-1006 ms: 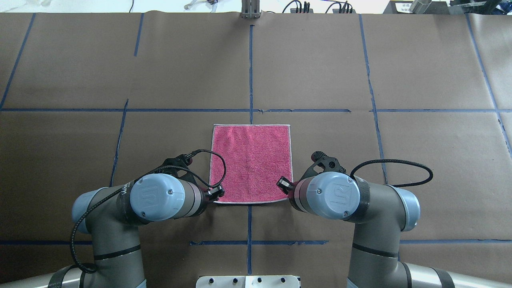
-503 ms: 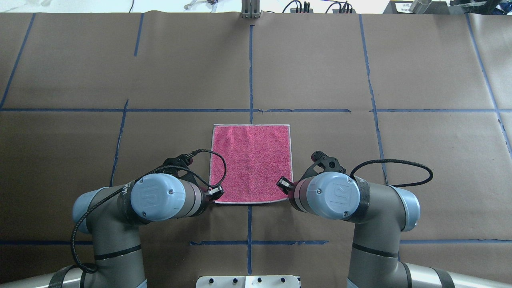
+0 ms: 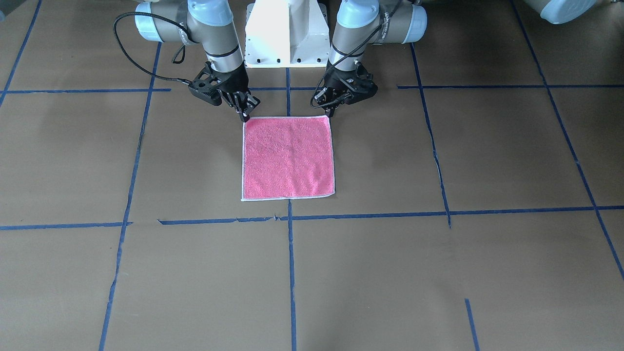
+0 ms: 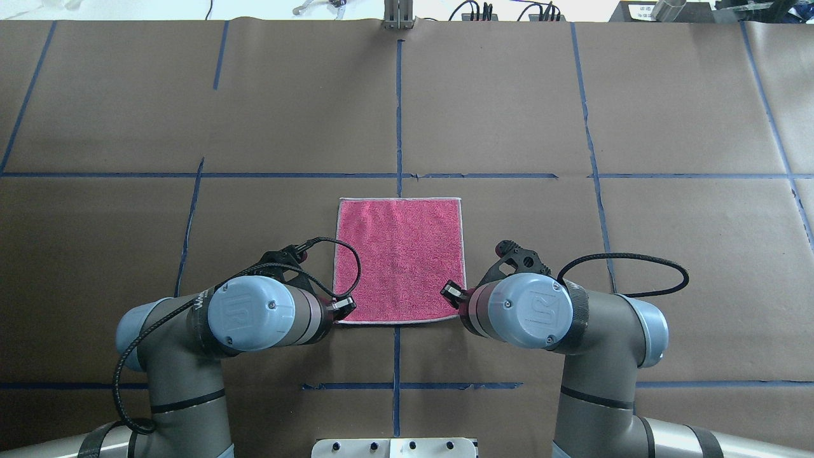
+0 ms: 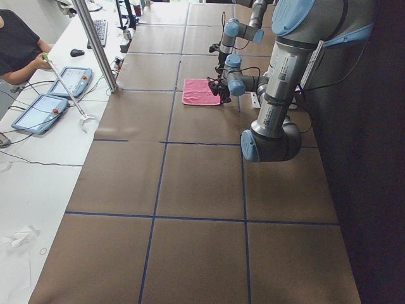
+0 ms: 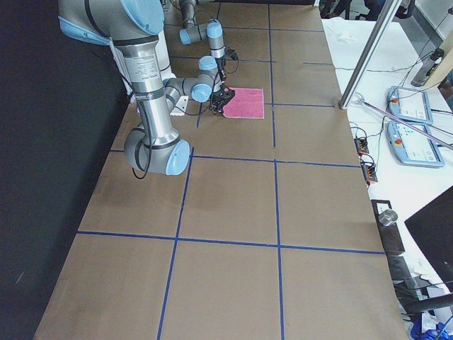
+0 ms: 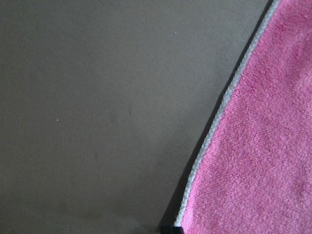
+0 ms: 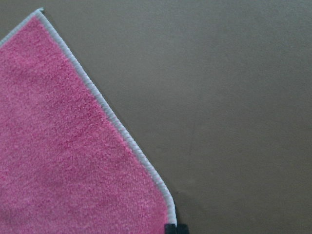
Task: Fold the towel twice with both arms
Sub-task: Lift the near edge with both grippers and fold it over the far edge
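Observation:
The towel [image 3: 288, 158] [image 4: 399, 257] lies flat and unfolded on the brown table, pink face up, its white border showing all round. My left gripper [image 3: 331, 113] [image 4: 343, 308] is down at the towel's near left corner. My right gripper [image 3: 243, 116] [image 4: 450, 292] is at the near right corner. Both sets of fingers look pinched together on the corner hems. In each wrist view the towel's edge [image 7: 258, 161] [image 8: 63, 156] runs down to a black fingertip [image 7: 170, 229] [image 8: 176, 228], with a thin shadow under the hem.
The white pedestal base [image 3: 286, 34] stands just behind the grippers. Blue tape lines [image 4: 399, 114] cross the brown table cover. A metal pole [image 5: 95, 44] rises at the table's far edge. A person [image 5: 19, 50] sits by tablets [image 6: 410, 106] on the side bench.
Almost nothing differs; the left gripper has closed and the towel stays flat in the same place.

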{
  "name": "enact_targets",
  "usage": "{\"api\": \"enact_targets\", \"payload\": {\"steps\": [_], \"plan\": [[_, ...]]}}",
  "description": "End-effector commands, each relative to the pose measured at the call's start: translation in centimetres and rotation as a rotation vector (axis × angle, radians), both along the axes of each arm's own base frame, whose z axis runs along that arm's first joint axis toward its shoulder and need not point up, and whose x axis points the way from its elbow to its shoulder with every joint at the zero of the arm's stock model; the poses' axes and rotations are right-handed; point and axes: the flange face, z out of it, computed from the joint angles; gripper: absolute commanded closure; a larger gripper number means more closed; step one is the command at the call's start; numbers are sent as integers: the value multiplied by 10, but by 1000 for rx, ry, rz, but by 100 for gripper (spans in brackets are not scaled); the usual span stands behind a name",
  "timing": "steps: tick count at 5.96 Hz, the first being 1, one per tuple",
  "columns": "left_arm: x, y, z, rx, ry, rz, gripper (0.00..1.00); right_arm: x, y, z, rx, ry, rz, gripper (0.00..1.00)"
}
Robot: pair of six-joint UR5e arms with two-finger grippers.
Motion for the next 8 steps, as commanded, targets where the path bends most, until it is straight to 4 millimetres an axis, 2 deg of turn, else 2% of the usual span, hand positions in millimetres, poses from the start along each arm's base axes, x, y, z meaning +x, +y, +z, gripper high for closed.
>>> {"api": "enact_targets", "payload": {"steps": [1,2,3,4,6,8], "plan": [[-4,0,-13,6,24,-2,100,5,1,-6,3,-13,0,98],[-6,1,-20,3,38,-3,100,16,4,-13,9,-32,0,98],[-15,3,-29,3,59,-7,100,28,20,-17,14,-52,-20,98],[-25,7,-36,5,65,-7,100,32,32,-22,17,-67,-37,98],[-32,9,-46,5,78,-10,100,41,35,-26,21,-80,-41,98],[-32,-26,-49,8,68,-66,100,61,0,-25,27,-76,19,98]]}}
